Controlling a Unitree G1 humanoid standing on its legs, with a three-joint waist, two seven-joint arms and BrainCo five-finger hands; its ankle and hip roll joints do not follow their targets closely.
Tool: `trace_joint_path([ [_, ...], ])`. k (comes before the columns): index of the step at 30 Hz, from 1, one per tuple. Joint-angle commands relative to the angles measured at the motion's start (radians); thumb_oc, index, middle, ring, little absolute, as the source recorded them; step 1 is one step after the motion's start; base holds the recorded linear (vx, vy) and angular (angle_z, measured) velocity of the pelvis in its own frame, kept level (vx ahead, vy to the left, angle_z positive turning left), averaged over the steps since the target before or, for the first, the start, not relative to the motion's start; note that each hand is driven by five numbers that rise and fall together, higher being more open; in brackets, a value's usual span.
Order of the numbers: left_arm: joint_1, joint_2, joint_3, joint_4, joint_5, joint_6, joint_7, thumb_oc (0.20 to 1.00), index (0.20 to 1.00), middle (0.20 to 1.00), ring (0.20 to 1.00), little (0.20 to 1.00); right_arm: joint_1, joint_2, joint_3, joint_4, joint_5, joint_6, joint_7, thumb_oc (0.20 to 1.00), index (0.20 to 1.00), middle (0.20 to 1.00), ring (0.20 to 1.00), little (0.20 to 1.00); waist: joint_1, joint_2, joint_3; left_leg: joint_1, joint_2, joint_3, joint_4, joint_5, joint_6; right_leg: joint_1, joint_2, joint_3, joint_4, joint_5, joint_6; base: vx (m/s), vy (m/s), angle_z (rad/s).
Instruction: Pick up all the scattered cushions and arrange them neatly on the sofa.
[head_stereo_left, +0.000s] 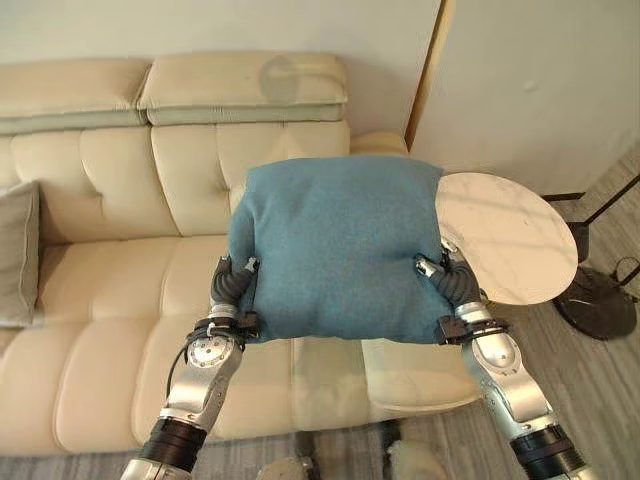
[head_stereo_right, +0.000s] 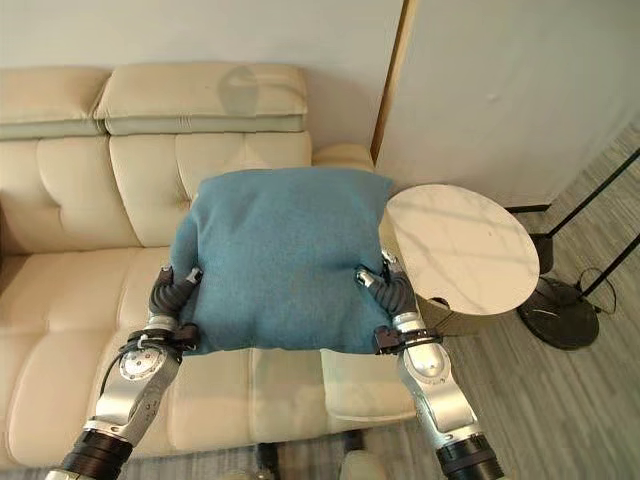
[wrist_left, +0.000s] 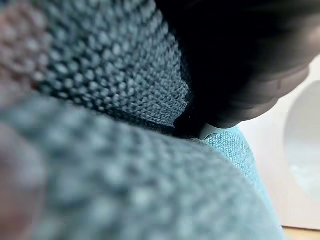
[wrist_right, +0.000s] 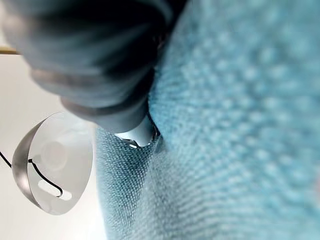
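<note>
You have the blue cushion (head_stereo_left: 335, 250) held up in front of the cream sofa (head_stereo_left: 110, 280), over its right-hand seat, with the left robot hand (head_stereo_left: 232, 283) clamped on its 8 o'clock corner and the right robot hand (head_stereo_left: 450, 275) clamped on its 4 o'clock edge (thumbs curl over the front face). At 3 o'clock from the cushion sits a round white side table (head_stereo_left: 510, 235). A grey cushion (head_stereo_left: 18, 255) leans on the sofa at 9 o'clock.
</note>
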Motion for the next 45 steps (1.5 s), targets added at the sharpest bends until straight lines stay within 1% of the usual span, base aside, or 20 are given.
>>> trace_joint_path([
  [1,-0.04,-0.004,-0.019,-0.132,0.073,-0.1,-0.03,0.2,0.2,0.2,0.2,0.2,-0.093,0.034,0.045,-0.076,-0.01,-0.088,0.023,0.2,0.2,0.2,0.2,0.2,0.035,-0.018,-0.075,-0.003,0.038,-0.019,0.079,-0.11,-0.067,0.005,0.048,-0.069,-0.086,0.055,-0.018,0.0,0.069,-0.07],
  [3,-0.035,-0.009,-0.017,-0.136,0.075,-0.096,-0.04,0.2,0.2,0.2,0.2,0.2,-0.09,0.032,0.042,-0.074,-0.017,-0.083,0.019,0.2,0.2,0.2,0.2,0.2,0.04,-0.018,-0.082,0.01,0.03,-0.018,0.057,-0.106,-0.067,0.018,0.057,-0.099,-0.115,0.043,-0.035,0.06,0.029,-0.28],
  [4,-0.036,-0.014,-0.014,-0.122,0.074,-0.093,-0.037,0.2,0.2,0.2,0.2,0.2,-0.086,0.026,0.037,-0.058,-0.019,-0.081,0.01,0.2,0.2,0.2,0.2,0.2,0.041,-0.019,-0.085,0.017,0.022,-0.034,0.04,-0.104,-0.067,0.025,0.078,-0.066,-0.137,0.046,-0.038,0.09,-0.018,-0.08],
  [10,-0.066,0.022,-0.001,-0.094,0.094,-0.093,-0.024,0.2,0.2,0.2,0.2,0.2,-0.154,0.027,0.064,0.021,-0.01,-0.066,-0.014,0.2,0.2,0.2,0.2,0.2,0.064,-0.008,-0.095,0.01,0.012,-0.044,-0.003,-0.099,-0.062,0.026,0.077,-0.089,-0.212,0.078,-0.033,0.06,-0.044,0.16],
  [14,-0.152,0.054,-0.012,-0.05,0.099,-0.099,0.002,0.2,0.2,0.2,0.2,0.2,-0.238,0.043,0.083,0.05,-0.005,-0.067,-0.037,0.2,0.2,0.2,0.2,0.2,0.077,0.005,-0.074,-0.056,0.013,-0.052,-0.013,-0.084,-0.06,-0.033,0.074,-0.085,-0.235,0.103,-0.029,-0.1,-0.031,0.22],
  [20,-0.341,0.111,-0.034,0.027,0.116,-0.143,0.076,0.2,0.2,0.2,0.2,0.2,-0.457,0.091,0.097,0.069,-0.028,-0.113,-0.128,0.2,0.2,0.2,0.2,0.2,0.093,0.036,-0.025,-0.208,0.011,-0.055,-0.014,-0.052,-0.067,-0.178,0.07,-0.061,-0.245,0.139,-0.024,-0.14,0.011,0.01],
  [23,-0.563,0.179,-0.092,0.122,0.152,-0.172,0.148,0.2,0.2,0.2,0.2,0.2,-0.687,0.099,0.115,0.144,-0.065,-0.154,-0.227,0.2,0.2,0.2,0.2,0.2,0.101,0.051,-0.008,-0.291,0.009,-0.058,-0.014,-0.027,-0.077,-0.263,0.07,-0.051,-0.241,0.163,-0.019,-0.09,0.016,-0.02],
  [26,-0.811,0.193,-0.176,0.283,0.106,-0.201,0.187,0.2,0.2,0.2,0.2,0.2,-0.934,0.106,0.126,0.282,-0.102,-0.171,-0.326,0.2,0.2,0.2,0.2,0.2,0.115,0.054,-0.002,-0.359,0.002,-0.07,-0.014,-0.004,-0.089,-0.321,0.073,-0.043,-0.255,0.187,-0.012,-0.05,-0.003,-0.02],
  [27,-0.82,0.194,-0.179,0.289,0.104,-0.203,0.187,0.2,0.2,0.2,0.2,0.2,-0.941,0.105,0.124,0.286,-0.101,-0.172,-0.327,0.2,0.2,0.2,0.2,0.2,0.116,0.053,0.0,-0.362,0.002,-0.07,-0.014,-0.003,-0.089,-0.324,0.073,-0.043,-0.255,0.187,-0.012,0.0,0.0,0.0],
  [28,-0.96,0.215,-0.224,0.391,0.114,-0.194,0.201,0.2,0.2,0.2,0.2,0.2,-1.074,0.083,0.127,0.345,-0.19,-0.157,-0.403,0.2,0.2,0.2,0.2,0.2,0.12,0.058,-0.002,-0.406,-0.001,-0.077,-0.014,0.005,-0.101,-0.356,0.073,-0.042,-0.274,0.202,-0.004,0.0,-0.005,0.04],
  [29,-0.969,0.216,-0.227,0.397,0.112,-0.197,0.2,0.2,0.2,0.2,0.2,0.2,-1.08,0.082,0.126,0.348,-0.191,-0.158,-0.404,0.2,0.2,0.2,0.2,0.2,0.121,0.057,-0.001,-0.41,0.0,-0.077,-0.014,0.006,-0.101,-0.359,0.073,-0.043,-0.274,0.203,-0.004,0.01,-0.013,0.1],
  [30,-1.109,0.241,-0.28,0.508,0.133,-0.19,0.22,0.2,0.2,0.2,0.2,0.2,-1.212,0.06,0.16,0.415,-0.293,-0.142,-0.489,0.2,0.2,0.2,0.2,0.2,0.123,0.061,-0.002,-0.457,-0.002,-0.083,-0.014,0.016,-0.111,-0.396,0.074,-0.043,-0.294,0.22,0.006,0.01,-0.019,0.13],
  [33,-1.277,0.26,-0.348,0.629,0.168,-0.175,0.247,0.2,0.2,0.2,0.2,0.2,-1.362,0.044,0.204,0.518,-0.365,-0.114,-0.575,0.2,0.2,0.2,0.2,0.2,0.129,0.056,-0.004,-0.523,-0.011,-0.099,-0.014,0.027,-0.122,-0.447,0.074,-0.042,-0.321,0.24,0.018,0.03,-0.025,0.13],
  [36,-1.424,0.279,-0.426,0.779,0.218,-0.12,0.247,0.2,0.2,0.2,0.2,0.2,-1.453,0.012,0.233,0.624,-0.387,-0.082,-0.625,0.2,0.2,0.2,0.2,0.2,0.129,0.051,-0.008,-0.596,-0.016,-0.118,-0.014,0.036,-0.128,-0.511,0.073,-0.04,-0.329,0.253,0.028,0.05,-0.045,0.06],
  [37,-1.462,0.28,-0.439,0.817,0.221,-0.103,0.245,0.501,0.501,0.501,0.501,0.501,-1.475,-0.004,0.24,0.658,-0.378,-0.077,-0.638,0.762,0.762,0.762,0.762,0.762,0.129,0.049,-0.008,-0.621,-0.018,-0.119,-0.014,0.041,-0.13,-0.534,0.072,-0.041,-0.329,0.255,0.031,0.03,-0.047,0.07],
  [38,-1.468,0.279,-0.441,0.821,0.22,-0.104,0.245,0.501,0.501,0.501,0.501,0.501,-1.48,-0.006,0.24,0.662,-0.376,-0.079,-0.638,0.762,0.762,0.762,0.762,0.762,0.13,0.049,-0.01,-0.626,-0.018,-0.12,-0.014,0.042,-0.13,-0.539,0.072,-0.042,-0.329,0.256,0.031,0.03,-0.043,0.12],
  [39,-1.505,0.277,-0.471,0.897,0.227,-0.08,0.234,1.0,1.0,1.0,1.0,1.0,-1.504,-0.028,0.251,0.705,-0.353,-0.078,-0.637,1.0,1.0,1.0,1.0,1.0,0.128,0.048,-0.01,-0.652,-0.021,-0.123,-0.014,0.048,-0.131,-0.564,0.072,-0.041,-0.329,0.261,0.034,0.03,-0.058,0.18],
  [40,-1.554,0.289,-0.494,0.944,0.247,-0.053,0.223,1.0,1.0,1.0,1.0,1.0,-1.514,-0.062,0.263,0.757,-0.313,-0.056,-0.62,1.0,1.0,1.0,1.0,1.0,0.136,0.052,-0.001,-0.694,-0.024,-0.133,-0.014,0.061,-0.133,-0.603,0.074,-0.042,-0.329,0.264,0.037,0.03,-0.06,0.2],
  [42,-1.562,0.318,-0.497,0.967,0.237,-0.047,0.209,1.0,1.0,1.0,1.0,1.0,-1.494,-0.089,0.273,0.785,-0.261,-0.055,-0.576,1.0,1.0,1.0,1.0,1.0,0.145,0.052,0.004,-0.717,-0.028,-0.141,-0.014,0.062,-0.133,-0.628,0.077,-0.04,-0.329,0.267,0.038,0.02,-0.044,0.54],
  [45,-1.423,0.361,-0.402,1.012,0.139,-0.027,0.163,1.0,1.0,1.0,1.0,1.0,-1.351,-0.099,0.249,0.812,-0.12,-0.042,-0.469,1.0,1.0,1.0,1.0,1.0,0.136,0.042,0.006,-0.771,-0.025,-0.143,-0.014,0.074,-0.132,-0.682,0.087,-0.041,-0.329,0.274,0.036,0.05,-0.024,0.37],
])
